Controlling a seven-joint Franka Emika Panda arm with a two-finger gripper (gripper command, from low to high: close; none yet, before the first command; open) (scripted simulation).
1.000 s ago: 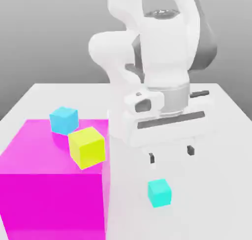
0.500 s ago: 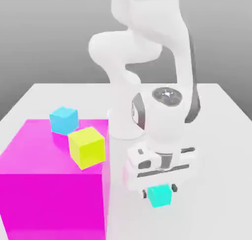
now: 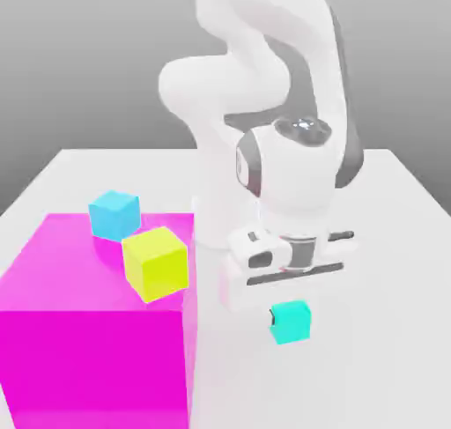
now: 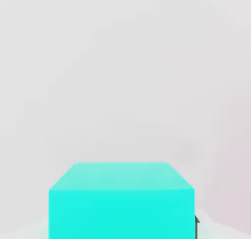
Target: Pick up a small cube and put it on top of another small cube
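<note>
White table [image 3: 106, 167] carries a big magenta block [image 3: 97, 330] at the exterior view's left. The robot arm [image 3: 264, 92] bends down over the table's middle. On top of the block sit a yellow cube [image 3: 157, 262] and, just behind it, a sky-blue cube [image 3: 114, 214], corners close together. The claw [image 3: 291, 317] hangs under the arm's wrist, clamped on the small turquoise cube [image 3: 291, 321], which is held clear above the table, to the right of the block in the exterior view. In the hand view that turquoise cube [image 4: 121, 201] looms close, over pale table.
</note>
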